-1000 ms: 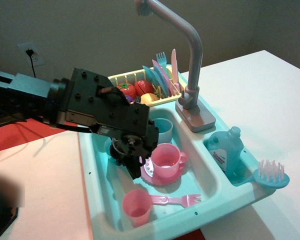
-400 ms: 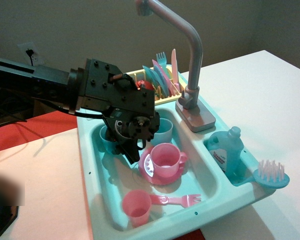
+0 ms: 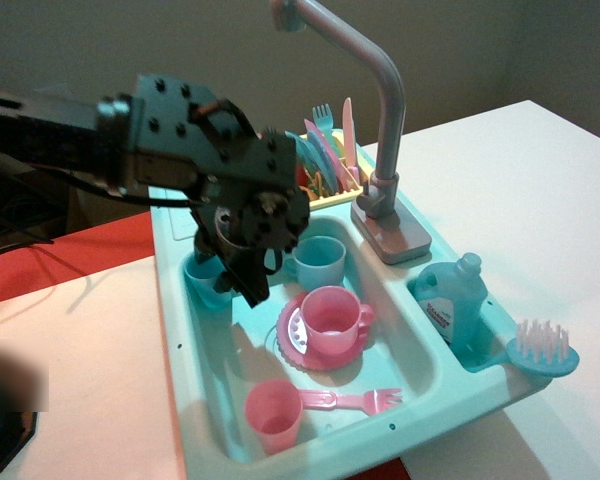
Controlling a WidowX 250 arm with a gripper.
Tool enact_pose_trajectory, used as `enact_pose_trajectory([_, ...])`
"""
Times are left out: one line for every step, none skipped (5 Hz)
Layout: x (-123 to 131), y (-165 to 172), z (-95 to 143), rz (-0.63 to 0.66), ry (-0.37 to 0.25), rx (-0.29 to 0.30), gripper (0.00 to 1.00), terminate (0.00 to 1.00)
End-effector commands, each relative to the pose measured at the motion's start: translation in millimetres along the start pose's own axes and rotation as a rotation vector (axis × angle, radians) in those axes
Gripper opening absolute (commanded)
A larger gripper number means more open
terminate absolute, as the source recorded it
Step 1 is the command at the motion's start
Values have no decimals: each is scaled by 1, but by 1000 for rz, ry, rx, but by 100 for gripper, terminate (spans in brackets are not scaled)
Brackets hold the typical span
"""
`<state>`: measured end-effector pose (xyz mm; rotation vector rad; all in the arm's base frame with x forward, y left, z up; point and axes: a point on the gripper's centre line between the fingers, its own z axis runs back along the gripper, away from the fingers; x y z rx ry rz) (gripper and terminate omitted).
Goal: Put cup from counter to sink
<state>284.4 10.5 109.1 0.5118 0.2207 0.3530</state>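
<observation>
Nearest the camera, inside the deep turquoise plastic sink (image 3: 242, 352), a pink handleless plastic tumbler (image 3: 274, 414) is standing upright by the front wall, and a pink plastic fork (image 3: 355, 401) is lying just beside it, tines pointing away from it. A little farther into the sink, a pink cup with a handle (image 3: 332, 319) is sitting on a pink scalloped saucer (image 3: 291, 342). Off the sink's front right corner, a light-blue dish brush with white bristles (image 3: 541, 350) is resting on the edge, and a blue plastic soap bottle (image 3: 448, 300) is standing in the small side compartment next to the sink.

Farther back in the sink, a light-blue cup with a handle is standing upright near the back wall. Another light-blue translucent cup (image 3: 208, 279) is sitting at the sink's back left corner, close against the flat turquoise counter ledge (image 3: 171, 300); whether it is on the ledge or inside the sink cannot be told.

The black gripper (image 3: 246, 284) is hanging right beside that corner cup, its dark fingers (image 3: 252, 293) pointing down into the sink. How far apart the fingers are, and whether they are gripping the cup, cannot be told.

Behind the sink, a tall grey curved faucet (image 3: 378, 100) is rising from its base, and a yellow dish rack (image 3: 332, 182) is holding coloured plastic cutlery.
</observation>
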Motion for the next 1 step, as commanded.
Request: enact_pose_trajectory([-7, 30, 40, 44, -70, -50, 100, 100])
